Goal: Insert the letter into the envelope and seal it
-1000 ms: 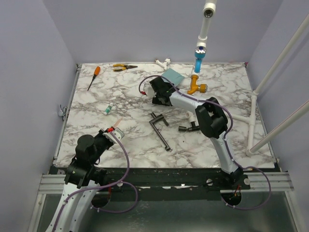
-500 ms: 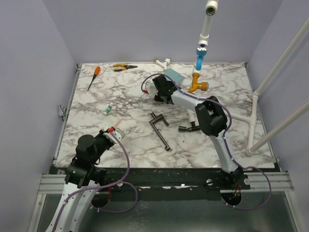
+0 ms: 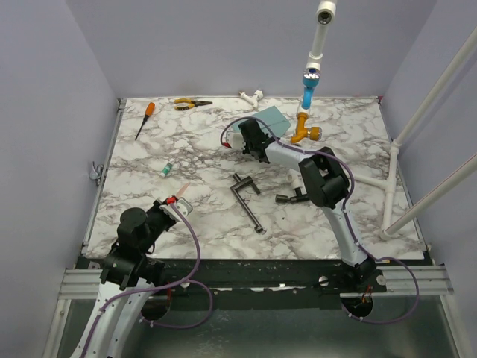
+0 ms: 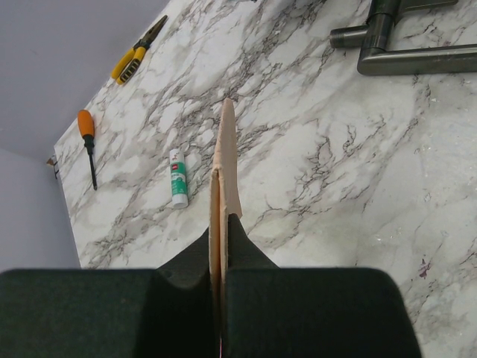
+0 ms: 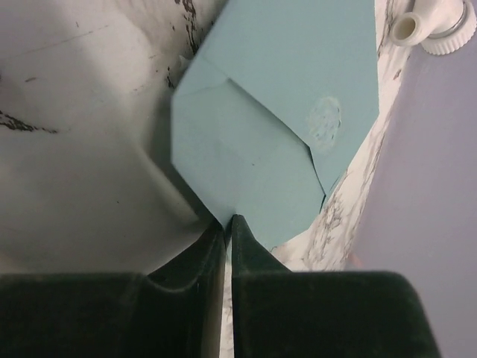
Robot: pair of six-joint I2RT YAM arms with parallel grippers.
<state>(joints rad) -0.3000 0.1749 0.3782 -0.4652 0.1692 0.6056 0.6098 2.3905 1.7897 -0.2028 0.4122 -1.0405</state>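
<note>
Step in hand: getting a hold on both papers before any insertion. The left claw (image 4: pixel 220 224) is pinched tight on the letter (image 4: pixel 223 149), which it holds edge-on above the near left of the bench (image 3: pixel 201 224). The right claw (image 5: pixel 228 224) is at the far middle, its jaws all but together on one corner of the envelope (image 5: pixel 283 112), which is close to the orange pipe fitting (image 3: pixel 302 134). The flaps look folded over. Next move, as I judge it: lift the envelope clear and get its pocket open toward the letter. A one-corner pinch on thin paper may let it swing or sag. Compared with a second ago, the right claw has crept to the right and down onto the envelope, which has shifted slightly. The left arm and letter are unchanged.
</note>
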